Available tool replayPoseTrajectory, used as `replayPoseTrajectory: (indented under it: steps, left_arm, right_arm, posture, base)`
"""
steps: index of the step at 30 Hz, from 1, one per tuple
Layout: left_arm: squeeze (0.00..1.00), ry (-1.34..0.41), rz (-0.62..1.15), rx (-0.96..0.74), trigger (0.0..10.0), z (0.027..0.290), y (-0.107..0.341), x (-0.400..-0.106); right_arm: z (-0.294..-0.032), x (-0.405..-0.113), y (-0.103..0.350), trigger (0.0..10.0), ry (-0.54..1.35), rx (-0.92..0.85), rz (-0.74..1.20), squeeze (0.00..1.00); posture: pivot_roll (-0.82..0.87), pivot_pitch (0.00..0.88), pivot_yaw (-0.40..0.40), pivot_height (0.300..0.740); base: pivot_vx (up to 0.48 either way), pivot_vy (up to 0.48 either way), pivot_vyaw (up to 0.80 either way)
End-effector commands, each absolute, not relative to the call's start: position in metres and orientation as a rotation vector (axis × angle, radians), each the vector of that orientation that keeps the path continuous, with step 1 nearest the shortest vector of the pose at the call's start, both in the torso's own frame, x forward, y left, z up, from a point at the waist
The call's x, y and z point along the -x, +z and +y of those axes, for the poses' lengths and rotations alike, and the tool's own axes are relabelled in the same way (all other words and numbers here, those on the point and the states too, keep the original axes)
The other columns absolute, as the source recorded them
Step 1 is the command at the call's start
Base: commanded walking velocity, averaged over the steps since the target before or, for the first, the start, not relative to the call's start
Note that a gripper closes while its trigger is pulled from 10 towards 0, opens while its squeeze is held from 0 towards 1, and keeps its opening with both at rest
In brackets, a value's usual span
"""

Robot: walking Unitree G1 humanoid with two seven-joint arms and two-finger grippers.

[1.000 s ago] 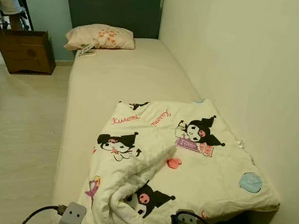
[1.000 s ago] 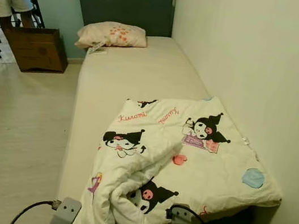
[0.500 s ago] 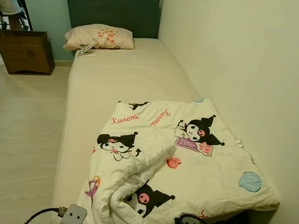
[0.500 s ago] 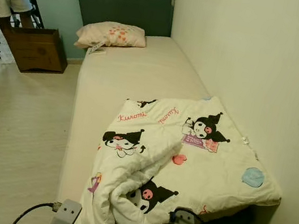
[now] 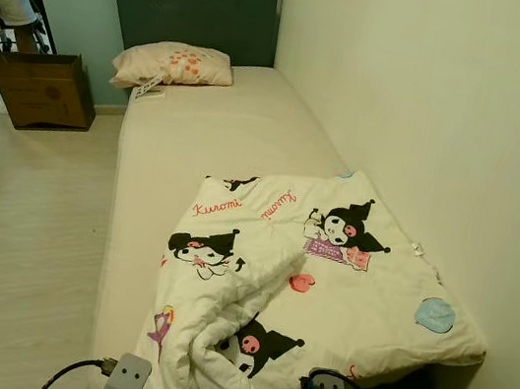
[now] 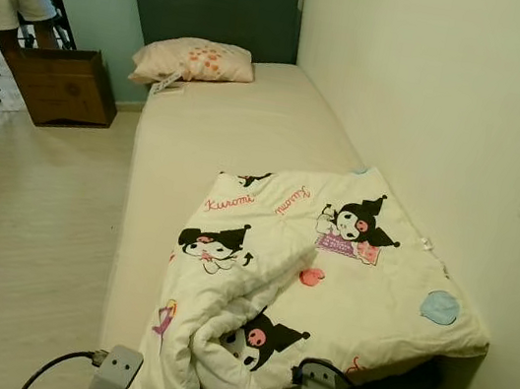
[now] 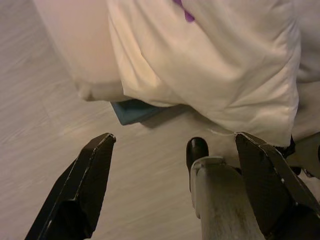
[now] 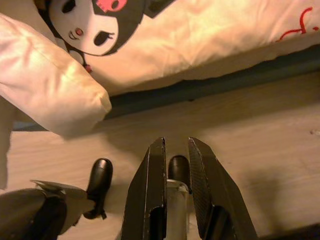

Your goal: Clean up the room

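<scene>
A rumpled white cartoon-print quilt [image 5: 310, 283] lies bunched across the foot of a single bed [image 5: 210, 136], one twisted fold spilling over the foot edge toward the floor, while the robot stands at that end with both arms low. The hanging fold sits just ahead of and above both grippers, and between them. The left gripper [image 7: 175, 180], its two black fingers spread wide apart over the pale wood floor [image 7: 45, 100], points at the drooping corner close in front of it; the right gripper [image 8: 175, 180], fingers drawn nearly together with nothing between them, hangs just below the quilt's printed edge and the dark bed base. Neither touches the cloth. The quilt's long axis runs across the mattress, from the fold near the robot's left side out to the far corner by the wall on its right, so the open left gripper looks the nearer and readier for a first grasp. Well beyond, at the head end, a patterned pillow [image 5: 174, 64] rests against the teal headboard [image 5: 197, 4]; a cardboard box [image 5: 43, 90] sits on the floor further left, with a person standing behind it.
</scene>
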State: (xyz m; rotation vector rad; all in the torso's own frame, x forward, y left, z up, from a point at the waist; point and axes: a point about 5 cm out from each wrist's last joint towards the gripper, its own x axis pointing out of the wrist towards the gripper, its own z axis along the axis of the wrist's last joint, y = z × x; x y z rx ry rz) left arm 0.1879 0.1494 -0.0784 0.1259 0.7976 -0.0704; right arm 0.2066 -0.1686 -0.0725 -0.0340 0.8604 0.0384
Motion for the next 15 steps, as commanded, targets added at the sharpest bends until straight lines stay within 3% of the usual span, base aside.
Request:
replayPoseTrajectory:
  steps: [1, 8, 15]
  left_arm:
    - [0.0, -0.057, 0.825, -0.118, 10.0, 0.1533, -0.0807, -0.1848]
    - [0.0, -0.067, 0.827, -0.074, 10.0, 0.1526, -0.0804, -0.1857]
    - [0.0, -0.028, 0.809, -0.185, 10.0, 0.1593, -0.0796, -0.1852]
  right_arm:
    - [-0.1644, -0.2015, -0.0763, 10.0, 0.051, 0.025, 0.899, 0.0]
    - [-0.1593, -0.2044, -0.0744, 10.0, 0.099, 0.01, 0.879, 0.0]
    - [-0.1596, -0.204, -0.0749, 10.0, 0.106, 0.113, 0.883, 0.0]
  posture:
    - [-0.03, 0.049, 0.012, 0.74]
    - [-0.04, 0.055, 0.018, 0.74]
    - [-0.03, 0.051, 0.016, 0.74]
  base:
    - [0.0, 0.0, 0.0]
    - [0.0, 0.0, 0.0]
    - [0.0, 0.0, 0.0]
